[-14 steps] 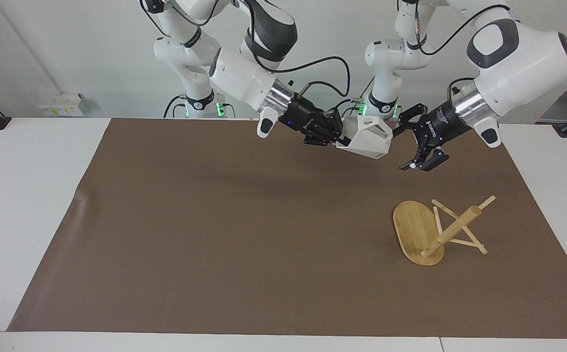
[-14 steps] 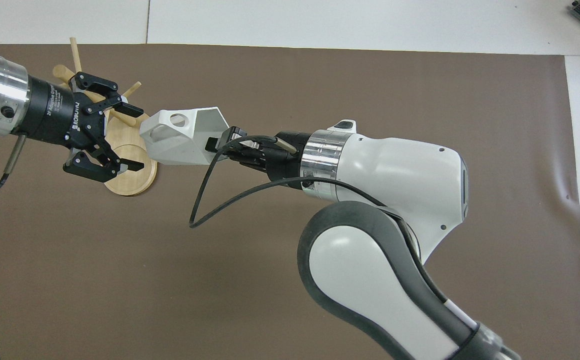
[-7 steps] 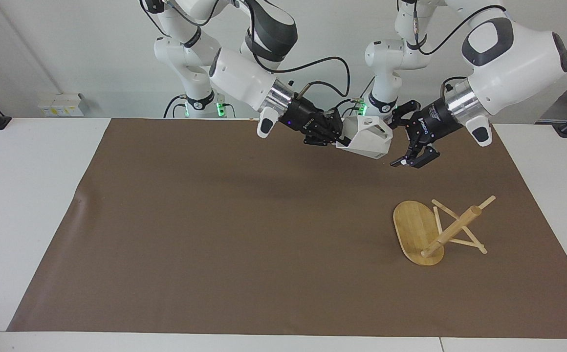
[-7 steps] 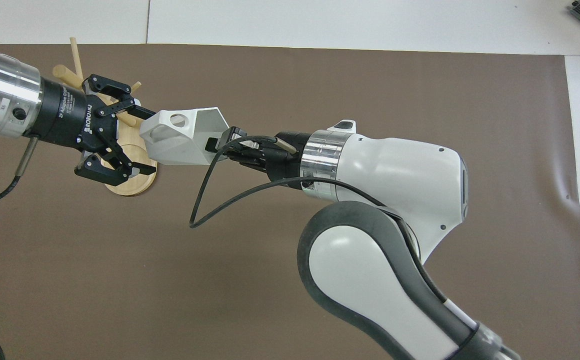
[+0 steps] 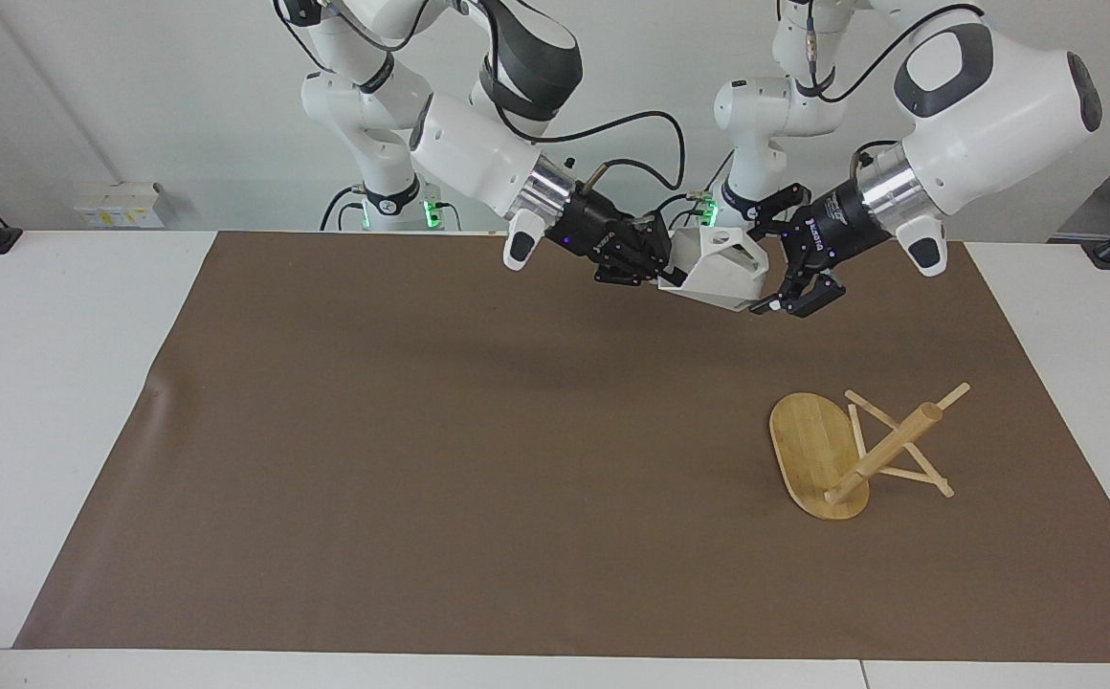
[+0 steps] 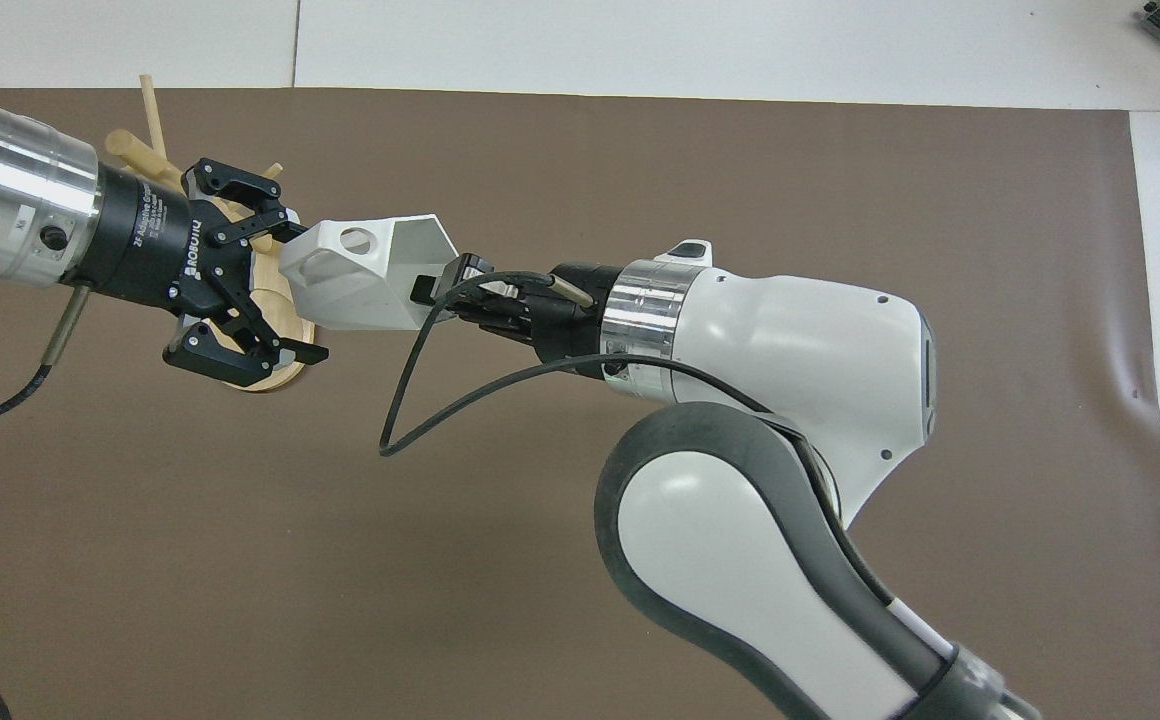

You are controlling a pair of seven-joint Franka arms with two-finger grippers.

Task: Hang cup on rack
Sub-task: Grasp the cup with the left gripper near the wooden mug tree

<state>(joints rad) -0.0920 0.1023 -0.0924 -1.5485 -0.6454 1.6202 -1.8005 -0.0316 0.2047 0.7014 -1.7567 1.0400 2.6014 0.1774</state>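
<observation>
Midair, cup (image 5: 720, 271) between both claws, above mat (image 5: 421, 459).

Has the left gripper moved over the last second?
Yes. The left gripper, open, has closed in on the cup, which the right gripper holds up; its fingers now straddle the cup's base.
</observation>
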